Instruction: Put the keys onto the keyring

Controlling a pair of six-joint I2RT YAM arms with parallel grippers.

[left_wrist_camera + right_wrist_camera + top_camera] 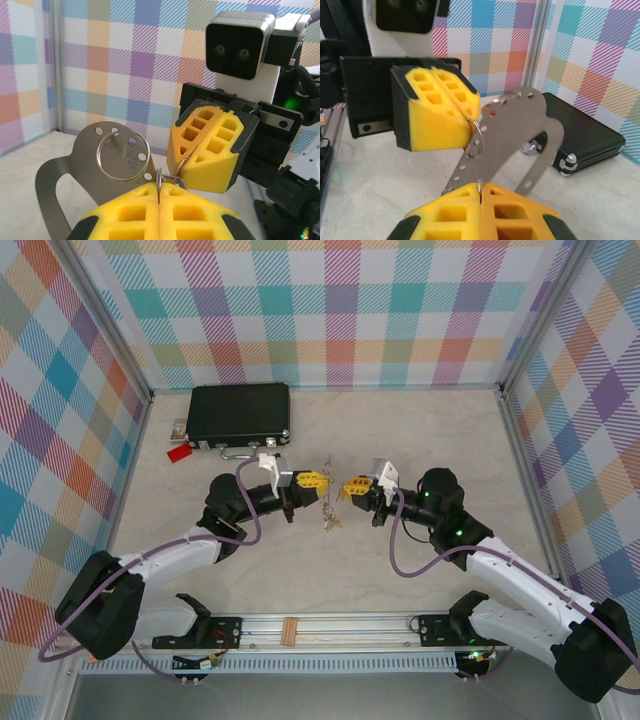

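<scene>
- While my left pincer [318, 480] and right pincer [350, 486] meet mid-table, each clamped narrow on a separate ring, threading looks underway.
- Keys [330, 521] dangle below; whether all are on, I can't tell.

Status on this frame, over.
Left gripper and right gripper shut, tips facing, each pinching a separate ring. Keys below, too small to tell if threaded. Holed metal plate hangs at one ring.
</scene>
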